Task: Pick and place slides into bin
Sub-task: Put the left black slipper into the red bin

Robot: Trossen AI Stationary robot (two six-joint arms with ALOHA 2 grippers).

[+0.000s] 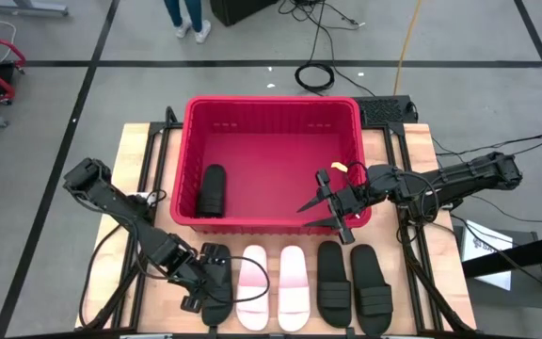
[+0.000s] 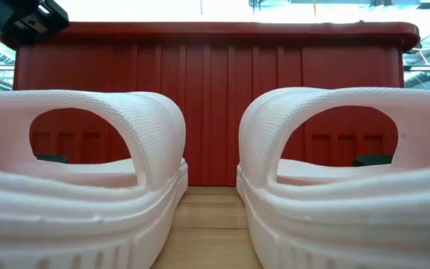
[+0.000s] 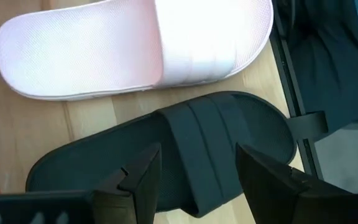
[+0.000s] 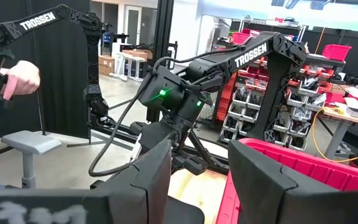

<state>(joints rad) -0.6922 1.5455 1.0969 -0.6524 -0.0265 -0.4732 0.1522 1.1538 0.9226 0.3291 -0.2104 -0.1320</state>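
Both arms black, jointed, slim tubes. White TROSSEN lettering on left arm [image 4: 251,52] links. Green indicator light on wrist. Loose black cables trailing alongside. Fingers [image 3: 263,177] dark, wedge-shaped.

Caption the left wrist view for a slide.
Open left gripper poised over a black slide beside a pale pink slide on the wooden table.

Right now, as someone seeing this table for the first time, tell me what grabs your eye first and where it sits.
The big red bin fills the table's far middle, with one black slide lying in its near-left corner. Along the near edge lie five more slides, the two pale pink ones standing out between the black ones. The left gripper hangs open over the leftmost black slide, while the right gripper, open and empty, sits over the bin's near-right rim.
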